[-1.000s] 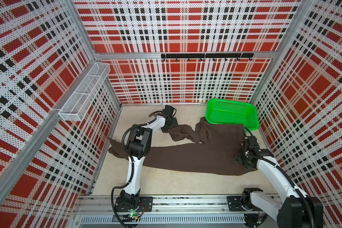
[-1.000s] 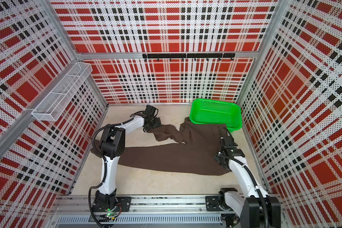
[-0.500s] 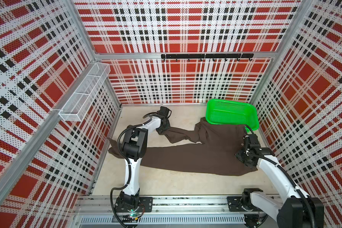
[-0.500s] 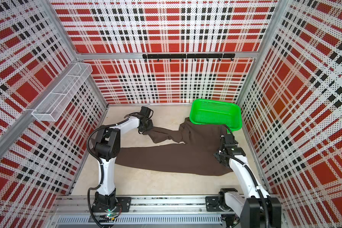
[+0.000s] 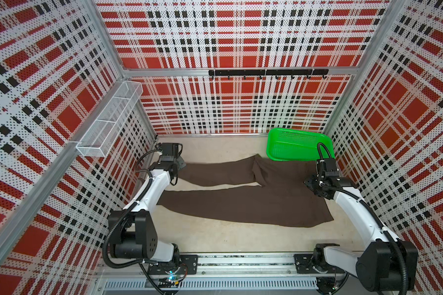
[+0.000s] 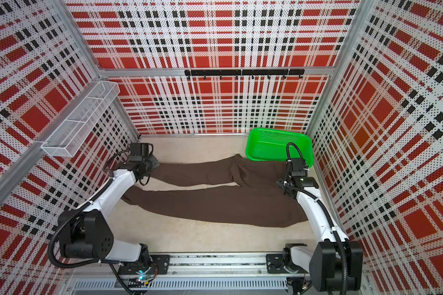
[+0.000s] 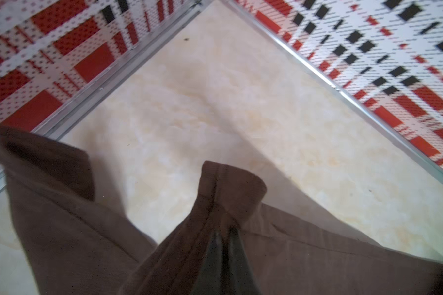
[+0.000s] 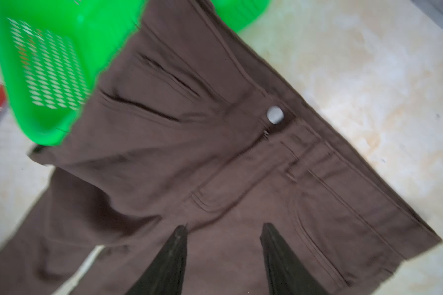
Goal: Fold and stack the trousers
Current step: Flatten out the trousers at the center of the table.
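The trousers (image 5: 241, 204) are clamped at ten o'clock by the left gripper (image 7: 221, 242). The right gripper (image 8: 224, 227) is seen spread apart only in its wrist view.

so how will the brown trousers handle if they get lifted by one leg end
Probably floppy: the hem bunches and folds where the left claw pinches the trousers. Likely to trail behind rather than lift whole, since only one leg's end is held up and the other leg lies long on the table. Might nudge the green basket, which the waist lies against.
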Motion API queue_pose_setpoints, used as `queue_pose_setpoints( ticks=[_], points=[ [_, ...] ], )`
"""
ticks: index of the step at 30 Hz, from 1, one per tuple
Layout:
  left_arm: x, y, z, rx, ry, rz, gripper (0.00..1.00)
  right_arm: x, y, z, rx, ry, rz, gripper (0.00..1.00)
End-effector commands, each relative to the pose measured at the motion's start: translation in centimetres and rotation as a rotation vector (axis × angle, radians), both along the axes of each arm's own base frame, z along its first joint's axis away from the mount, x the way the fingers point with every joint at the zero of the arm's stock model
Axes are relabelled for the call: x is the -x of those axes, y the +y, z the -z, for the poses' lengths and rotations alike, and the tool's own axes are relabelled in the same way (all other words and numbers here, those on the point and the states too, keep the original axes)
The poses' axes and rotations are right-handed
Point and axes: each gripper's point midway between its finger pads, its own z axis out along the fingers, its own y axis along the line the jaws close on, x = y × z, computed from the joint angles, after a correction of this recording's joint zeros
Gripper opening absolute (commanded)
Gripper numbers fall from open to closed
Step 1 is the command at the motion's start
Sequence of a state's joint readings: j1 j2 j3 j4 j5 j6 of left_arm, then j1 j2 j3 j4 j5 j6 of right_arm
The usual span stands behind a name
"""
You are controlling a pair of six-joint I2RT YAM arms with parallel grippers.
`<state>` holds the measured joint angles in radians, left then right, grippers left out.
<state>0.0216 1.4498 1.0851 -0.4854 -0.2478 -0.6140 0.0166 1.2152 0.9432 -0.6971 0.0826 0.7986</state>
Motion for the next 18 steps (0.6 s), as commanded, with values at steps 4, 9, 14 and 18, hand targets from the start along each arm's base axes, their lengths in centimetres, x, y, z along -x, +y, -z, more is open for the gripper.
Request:
queue_pose_setpoints(
  ticks=[4, 9, 14, 18],
  points=[
    [2.5, 4.0, 2.3, 0.035, 0.021, -0.129, 0.0, -3.7, -0.5, -2.0, 0.026, -0.051, 0.013, 0.54],
    [3.6, 6.1, 2.9, 0.05, 0.017, -0.193, 0.0, -5.8, -0.9, -2.5, -0.002, -0.056, 0.061, 0.59],
    [3.8, 8.5, 1.8, 0.077, -0.077, -0.258, 0.0, -7.8, -1.0, -2.7, -0.071, -0.071, 0.116, 0.61],
    [1.3, 8.6, 0.4, 0.112, -0.139, -0.215, 0.0, -8.9, -1.2, -2.4, -0.133, -0.077, 0.187, 0.6]
  ],
)
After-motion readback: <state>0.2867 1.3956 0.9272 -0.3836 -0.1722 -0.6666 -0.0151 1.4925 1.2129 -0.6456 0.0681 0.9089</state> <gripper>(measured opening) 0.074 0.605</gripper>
